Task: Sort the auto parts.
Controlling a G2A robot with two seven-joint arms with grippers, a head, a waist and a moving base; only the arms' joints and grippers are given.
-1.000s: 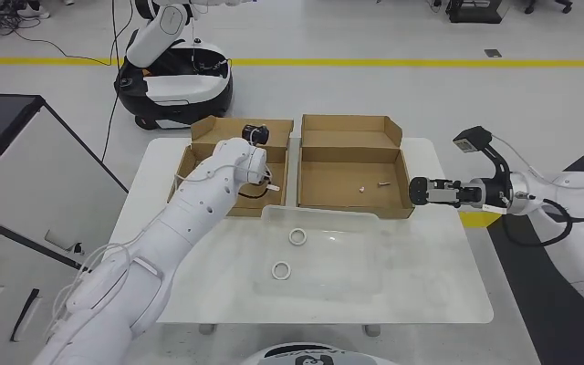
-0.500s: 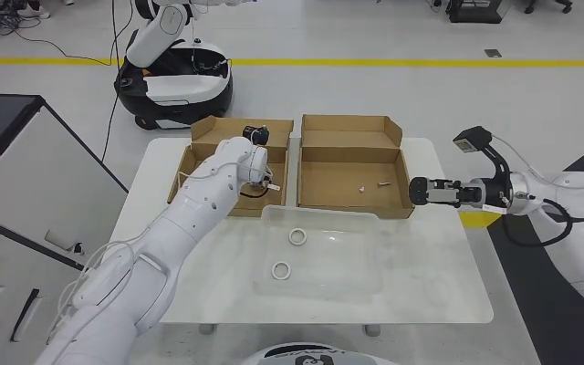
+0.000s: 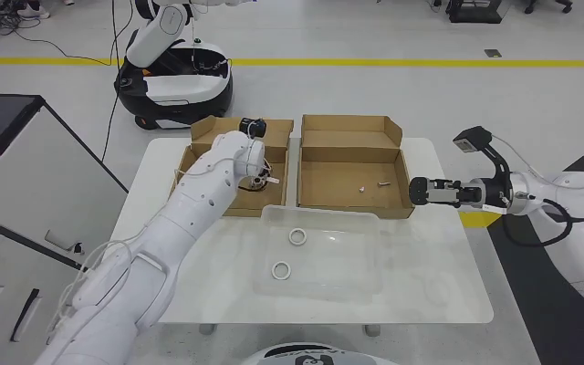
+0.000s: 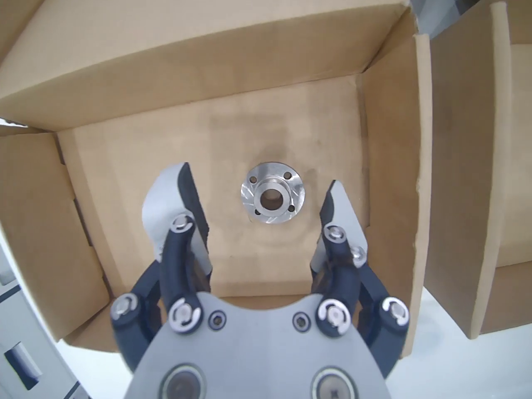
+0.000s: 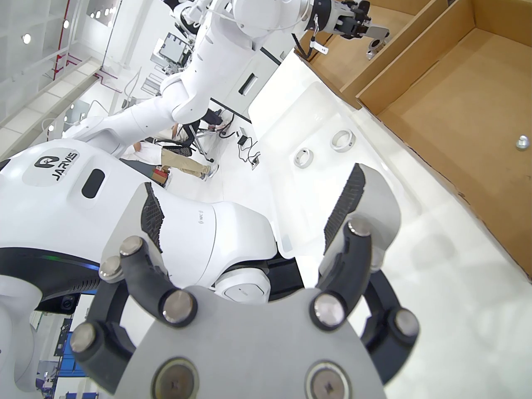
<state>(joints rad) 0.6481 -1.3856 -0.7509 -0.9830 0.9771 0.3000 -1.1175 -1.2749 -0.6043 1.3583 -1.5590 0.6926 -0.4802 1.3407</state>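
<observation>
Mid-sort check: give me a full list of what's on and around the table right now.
flange: one, silvery metal, on the floor of the left box, beneath the left gripper
rings: two, pale, apart from each other in the tray
small parts: two, silvery, on the floor of the right box
left box: one, brown cardboard, open, far side of the table
right box: one, brown cardboard, open, beside the left box
tray: one, clear plastic, in front of both boxes
table: one, white
left gripper: open, over the left box
right gripper: open, at the right box's outer side
</observation>
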